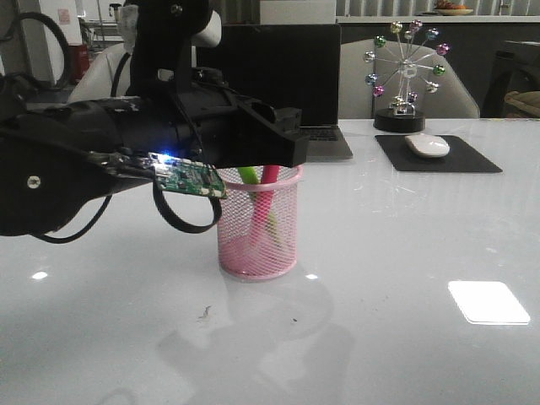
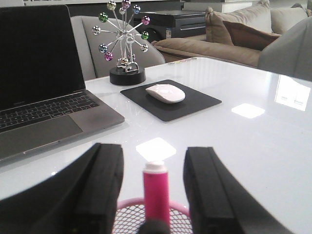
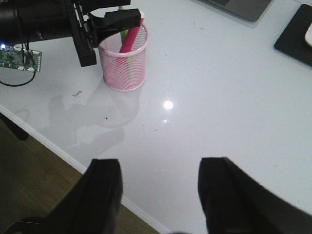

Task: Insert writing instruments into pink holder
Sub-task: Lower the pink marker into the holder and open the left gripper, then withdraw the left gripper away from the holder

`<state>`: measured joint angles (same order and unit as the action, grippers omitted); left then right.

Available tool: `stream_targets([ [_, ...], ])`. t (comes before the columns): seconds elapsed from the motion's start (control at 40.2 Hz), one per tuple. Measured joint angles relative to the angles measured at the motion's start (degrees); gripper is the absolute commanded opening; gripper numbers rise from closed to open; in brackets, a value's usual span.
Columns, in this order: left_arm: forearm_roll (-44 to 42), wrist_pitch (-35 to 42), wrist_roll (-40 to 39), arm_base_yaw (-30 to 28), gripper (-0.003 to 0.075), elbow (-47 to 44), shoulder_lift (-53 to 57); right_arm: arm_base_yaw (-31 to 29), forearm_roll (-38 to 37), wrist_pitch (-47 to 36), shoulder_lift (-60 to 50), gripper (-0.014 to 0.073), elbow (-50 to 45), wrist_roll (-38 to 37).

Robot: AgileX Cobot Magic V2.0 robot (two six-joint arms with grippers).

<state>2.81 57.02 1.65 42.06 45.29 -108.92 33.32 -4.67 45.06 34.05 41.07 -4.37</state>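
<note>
The pink wire-mesh holder [image 1: 257,226] stands upright on the white table. Both markers lean inside it, the lime green marker [image 1: 247,175] beside the magenta marker [image 1: 269,176]. My left gripper [image 1: 283,139] hovers just above the holder's rim. In the left wrist view it [image 2: 155,148] is open, one finger on each side of the magenta marker [image 2: 156,192], with a gap on both sides and its whitish end up. The right wrist view shows the holder [image 3: 124,66] and both markers from afar. My right gripper [image 3: 161,165] is open and empty over the table's near edge.
A laptop [image 1: 278,76] stands behind the holder. To the right are a white mouse [image 1: 427,145] on a black pad [image 1: 460,160] and a ferris-wheel ornament [image 1: 405,76]. The table's near edge [image 3: 63,151] drops to a wooden floor.
</note>
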Motion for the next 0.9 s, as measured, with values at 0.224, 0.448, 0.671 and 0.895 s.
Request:
stream_targets([
  [0.224, 0.0, -12.45, 0.0, 0.0, 0.0408, 0.0, 7.77, 0.0, 0.0, 0.0, 0.0, 0.0468, 0.0, 0.0],
  [0.448, 0.0, -45.49, 0.0, 0.0, 0.0408, 1.85, 24.49, 0.0, 0.0, 0.0, 0.0, 0.0468, 0.0, 0.0],
  [0.671, 0.0, -74.94, 0.0, 0.0, 0.0404, 3.48, 38.96, 0.0, 0.0, 0.0, 0.0, 0.0468, 0.0, 0.0],
  [0.895, 0.0, -91.0, 0.0, 0.0, 0.0404, 3.48, 48.98, 0.0, 0.0, 0.0, 0.0, 0.0468, 0.0, 0.0],
])
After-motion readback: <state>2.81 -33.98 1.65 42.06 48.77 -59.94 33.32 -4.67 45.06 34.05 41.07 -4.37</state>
